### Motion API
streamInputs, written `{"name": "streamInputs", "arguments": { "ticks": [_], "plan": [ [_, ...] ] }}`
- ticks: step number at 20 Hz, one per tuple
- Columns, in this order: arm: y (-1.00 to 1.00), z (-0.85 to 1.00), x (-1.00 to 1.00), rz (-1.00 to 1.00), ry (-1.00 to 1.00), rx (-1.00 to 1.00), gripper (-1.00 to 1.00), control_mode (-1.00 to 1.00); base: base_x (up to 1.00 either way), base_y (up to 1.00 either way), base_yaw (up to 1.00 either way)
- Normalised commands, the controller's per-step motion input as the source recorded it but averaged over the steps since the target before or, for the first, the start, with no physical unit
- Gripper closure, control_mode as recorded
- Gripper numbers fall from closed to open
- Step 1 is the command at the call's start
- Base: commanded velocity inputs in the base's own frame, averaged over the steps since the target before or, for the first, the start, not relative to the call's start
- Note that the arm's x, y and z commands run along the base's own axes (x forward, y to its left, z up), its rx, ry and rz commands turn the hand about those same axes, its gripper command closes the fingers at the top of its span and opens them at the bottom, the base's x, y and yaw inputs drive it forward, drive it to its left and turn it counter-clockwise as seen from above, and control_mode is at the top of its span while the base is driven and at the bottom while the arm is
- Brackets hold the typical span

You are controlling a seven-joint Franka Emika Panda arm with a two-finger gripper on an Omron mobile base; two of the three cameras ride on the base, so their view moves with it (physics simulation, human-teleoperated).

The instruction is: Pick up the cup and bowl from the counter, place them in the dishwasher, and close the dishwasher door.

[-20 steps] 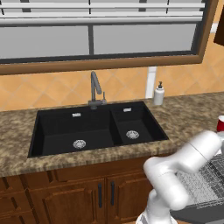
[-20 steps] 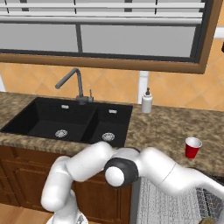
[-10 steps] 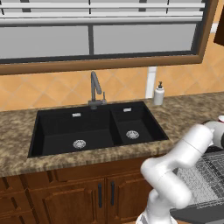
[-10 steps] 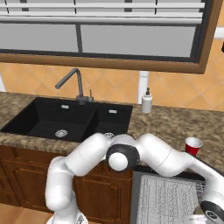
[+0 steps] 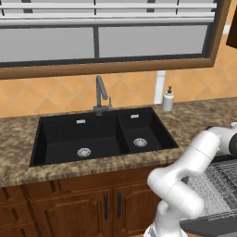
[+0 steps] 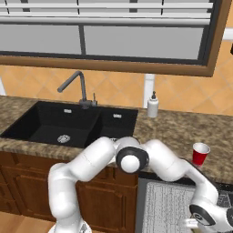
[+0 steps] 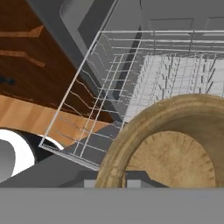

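One item in transit: hand (image 7: 111,183) clamped on bowl (image 7: 170,148), over dishwasher rack (image 7: 131,87). Next: lower, release; cup (image 6: 200,154) waits on counter (image 6: 182,132), 2 o'clock.

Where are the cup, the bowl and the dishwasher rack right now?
cup (image 6: 200,154): right base view, on its red side wall.
bowl (image 7: 131,140): hand view, on its tan rim.
dishwasher rack (image 7: 109,78): hand view, on its wire side wall.

The tan-brown bowl (image 7: 175,144) appears close up over the grey wire rack (image 7: 131,87) of the open dishwasher (image 6: 168,205), above its lowered dark door (image 5: 208,227), while the red cup (image 6: 200,154) stands upright on the speckled counter (image 6: 182,132).
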Motion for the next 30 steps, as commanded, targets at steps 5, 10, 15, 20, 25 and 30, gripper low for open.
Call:
{"name": "streamInputs", "arguments": {
  "ticks": [5,10,15,20,25,30],
  "plan": [
    [0.0,-0.8,0.43,0.0,-0.04,0.0,1.0,-1.0,0.0,0.0,0.0],
    [0.0,-0.38,0.28,0.0,-0.22,0.01,1.0,-1.0,0.0,0.0,0.0],
    [0.0,-0.67,0.1,0.0,-0.1,0.02,1.0,-1.0,0.0,0.0,0.0],
    [0.0,-0.21,0.29,0.0,-0.01,0.0,1.0,-1.0,0.0,0.0,0.0],
    [0.02,-0.08,0.38,0.0,0.05,-0.01,1.0,-1.0,0.0,0.0,0.0],
    [0.04,-0.55,0.28,0.0,-0.01,0.0,1.0,-1.0,0.0,0.0,0.0]
  ]
}}
